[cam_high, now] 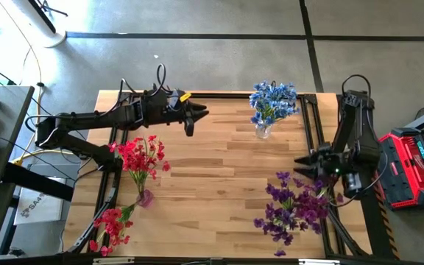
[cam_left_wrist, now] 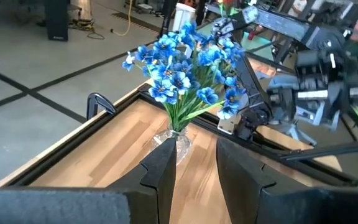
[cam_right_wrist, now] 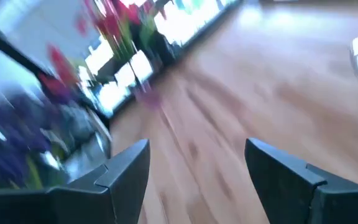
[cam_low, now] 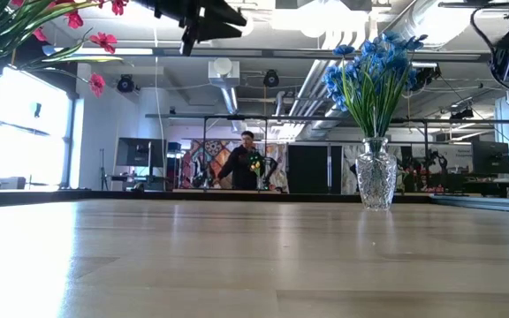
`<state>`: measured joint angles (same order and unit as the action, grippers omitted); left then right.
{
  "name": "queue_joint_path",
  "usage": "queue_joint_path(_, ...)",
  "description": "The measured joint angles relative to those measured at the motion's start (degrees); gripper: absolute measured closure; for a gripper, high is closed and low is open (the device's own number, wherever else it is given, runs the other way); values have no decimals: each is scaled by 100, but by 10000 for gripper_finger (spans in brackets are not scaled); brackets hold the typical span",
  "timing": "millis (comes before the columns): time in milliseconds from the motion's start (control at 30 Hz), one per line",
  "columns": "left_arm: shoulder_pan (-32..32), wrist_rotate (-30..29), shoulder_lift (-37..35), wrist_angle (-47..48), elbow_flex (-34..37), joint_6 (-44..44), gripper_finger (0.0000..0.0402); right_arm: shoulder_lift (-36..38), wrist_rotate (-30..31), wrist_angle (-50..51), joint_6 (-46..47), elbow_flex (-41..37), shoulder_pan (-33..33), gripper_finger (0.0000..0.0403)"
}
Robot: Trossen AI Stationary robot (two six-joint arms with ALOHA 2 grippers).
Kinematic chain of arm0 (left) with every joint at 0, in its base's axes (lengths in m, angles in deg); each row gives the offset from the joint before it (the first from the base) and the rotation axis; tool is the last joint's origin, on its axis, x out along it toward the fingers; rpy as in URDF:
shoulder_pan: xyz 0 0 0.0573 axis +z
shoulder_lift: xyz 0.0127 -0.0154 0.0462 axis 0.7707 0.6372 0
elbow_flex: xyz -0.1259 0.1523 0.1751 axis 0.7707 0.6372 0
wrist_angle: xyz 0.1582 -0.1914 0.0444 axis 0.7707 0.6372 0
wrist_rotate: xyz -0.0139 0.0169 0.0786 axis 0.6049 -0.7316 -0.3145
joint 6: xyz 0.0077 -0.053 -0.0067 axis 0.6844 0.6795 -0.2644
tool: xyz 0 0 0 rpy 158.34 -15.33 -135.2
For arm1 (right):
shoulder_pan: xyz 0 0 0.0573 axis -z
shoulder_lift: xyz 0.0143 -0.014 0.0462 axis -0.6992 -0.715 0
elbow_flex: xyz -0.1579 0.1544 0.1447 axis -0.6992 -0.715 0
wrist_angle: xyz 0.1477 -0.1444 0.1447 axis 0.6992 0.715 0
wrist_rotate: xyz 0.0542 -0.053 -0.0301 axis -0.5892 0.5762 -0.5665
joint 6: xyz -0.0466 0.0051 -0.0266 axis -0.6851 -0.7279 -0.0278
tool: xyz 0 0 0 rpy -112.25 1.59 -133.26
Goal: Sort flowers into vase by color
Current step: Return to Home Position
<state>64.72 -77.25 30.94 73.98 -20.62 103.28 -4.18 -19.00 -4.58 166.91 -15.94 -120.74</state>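
High view: a pale plank bench with a black frame sits on a grey floor crossed by dark lines; the left end effector hangs over the far side, fingers spread a little and holding nothing; the right end effector is at the right side, just beside the purple flowers, which spread over the near right corner; the blue flowers stand in a clear glass vase by the far edge; the red flowers rise from a small vase at the left, with a second red bunch at the near left corner. Low view: the wood grain runs smooth and faintly glossy; the glass vase is faceted and waisted, with thin green stems inside; red blossoms show at the upper left; a person stands far back under bare ducts and lamps. Left wrist view: two dark blocky fingers stand a narrow gap apart, empty, facing the blue flowers. Right wrist view: the fingers are spread wide with bare planks between them; red and purple petals lie beyond.
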Motion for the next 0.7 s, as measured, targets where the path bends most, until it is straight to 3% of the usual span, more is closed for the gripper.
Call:
queue_joint_path(100,1,18,0,0,0,-266,300,239,964,28,-23,0,0,151)
queue_joint_path(200,57,90,0,-42,0,-525,300,534,1519,-6,28,0,0,151)
queue_joint_path(400,388,702,0,-594,0,-713,300,936,1749,-782,-434,0,-20,151)
queue_joint_path(700,878,1532,-7,-895,0,-709,300,1033,1744,-2375,-2730,512,-20,151)
